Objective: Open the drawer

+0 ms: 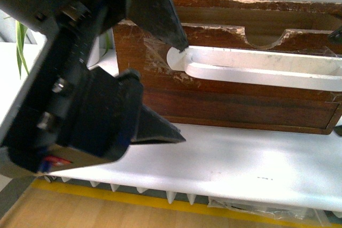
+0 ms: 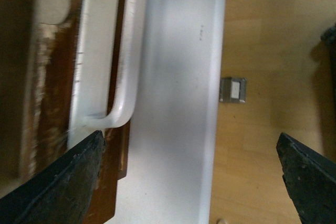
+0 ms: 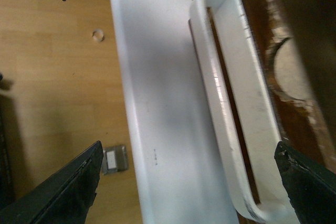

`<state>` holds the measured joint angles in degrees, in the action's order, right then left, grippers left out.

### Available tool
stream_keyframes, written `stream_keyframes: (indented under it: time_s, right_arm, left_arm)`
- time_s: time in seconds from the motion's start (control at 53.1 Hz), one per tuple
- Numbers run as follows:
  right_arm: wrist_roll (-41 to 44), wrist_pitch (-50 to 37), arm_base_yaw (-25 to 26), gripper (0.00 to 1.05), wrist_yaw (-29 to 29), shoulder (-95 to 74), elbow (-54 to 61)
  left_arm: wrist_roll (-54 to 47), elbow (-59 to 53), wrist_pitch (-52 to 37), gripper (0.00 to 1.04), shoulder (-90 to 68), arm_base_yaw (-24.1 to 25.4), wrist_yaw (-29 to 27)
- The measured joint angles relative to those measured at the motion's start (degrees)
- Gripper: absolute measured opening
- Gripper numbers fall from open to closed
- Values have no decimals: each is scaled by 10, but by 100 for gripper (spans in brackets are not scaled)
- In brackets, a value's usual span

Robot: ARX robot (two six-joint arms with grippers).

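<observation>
The drawer (image 1: 240,102) is dark brown wood with a scuffed front, a half-round notch (image 1: 264,40) in its top edge and a long white handle (image 1: 256,68) taped across it. My left gripper (image 1: 181,92) fills the near left, open. Its upper fingertip touches the handle's left end and its lower one sits by the drawer's bottom edge. In the left wrist view the gripper (image 2: 189,182) gapes beside the handle's end (image 2: 123,77). My right gripper (image 3: 186,187) is open at the handle's (image 3: 226,103) other end. Only its dark fingertips (image 1: 336,36) show at the front view's right edge.
The drawer stands on a white table (image 1: 240,164) whose front edge runs close below it. Wooden floor (image 2: 262,51) lies beyond the edge, with a metal floor plate (image 2: 232,89). Green plant leaves (image 1: 21,41) stand at the far left.
</observation>
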<state>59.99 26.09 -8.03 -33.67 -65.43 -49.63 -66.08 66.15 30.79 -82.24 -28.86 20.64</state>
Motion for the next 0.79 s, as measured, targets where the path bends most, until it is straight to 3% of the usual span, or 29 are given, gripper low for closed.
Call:
stream_keyframes:
  time_s: [0.264, 0.452, 0.546, 0.64, 0.791]
  right_arm:
    - [-102, -109, 87, 96, -43, 98, 84]
    - [-208, -191, 150, 96, -36, 192, 161]
    - [-269, -220, 181, 96, -28, 259, 215]
    - [-335, -234, 217, 96, -22, 319, 264]
    - [-427, -246, 316, 96, -27, 400, 329]
  left_arm:
    - [118, -128, -211, 99, 130, 28, -16]
    - [243, -233, -377, 99, 218, 73, -101]
    - [324, -291, -437, 99, 272, 122, -164]
    - [404, -352, -434, 99, 341, 177, -213]
    - [579, -460, -369, 99, 473, 282, -235]
